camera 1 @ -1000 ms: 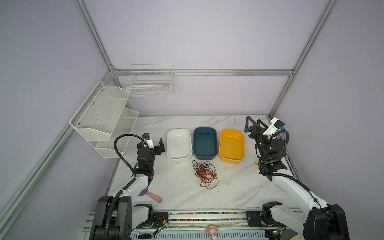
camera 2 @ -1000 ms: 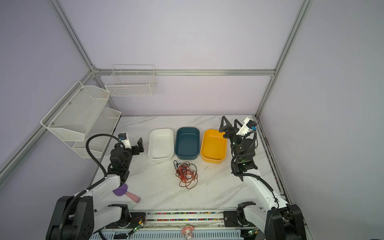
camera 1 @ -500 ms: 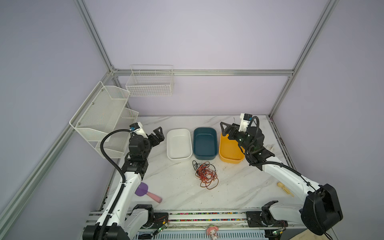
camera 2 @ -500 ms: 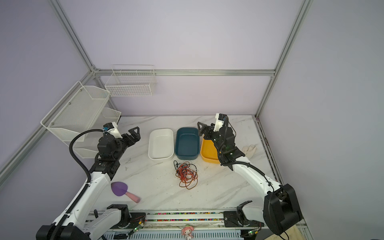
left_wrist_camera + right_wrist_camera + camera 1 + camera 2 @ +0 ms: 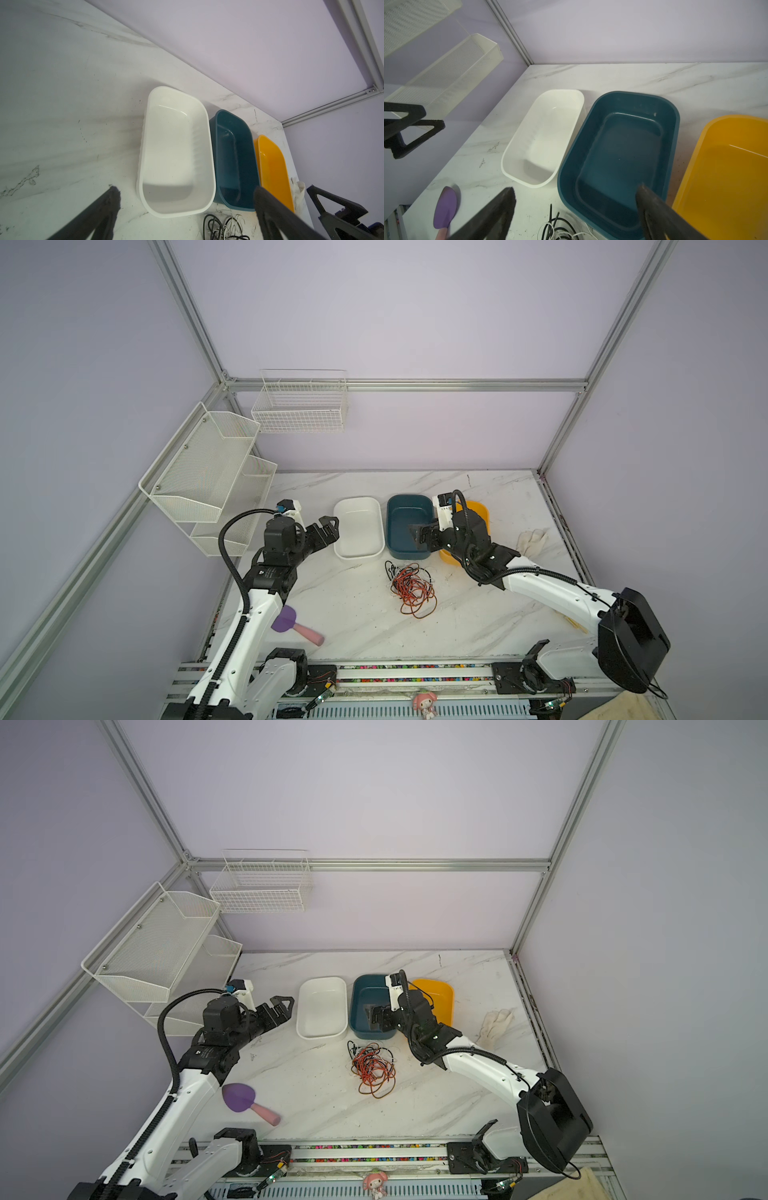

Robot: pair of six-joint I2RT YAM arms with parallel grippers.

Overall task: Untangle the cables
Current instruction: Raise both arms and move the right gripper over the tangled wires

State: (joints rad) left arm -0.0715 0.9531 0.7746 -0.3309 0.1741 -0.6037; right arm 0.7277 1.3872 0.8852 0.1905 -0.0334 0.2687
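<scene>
Many thin curled cables (image 5: 412, 588) on marbled tabletop (image 5: 357, 616)

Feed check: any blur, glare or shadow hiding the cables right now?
Both top views: even light, soft shadows, cables sharp. Left wrist view: left gripper blurred up close, cables cropped at the frame edge. Right wrist view: right gripper blurred too, small glare streak in the yellow bin.
</scene>
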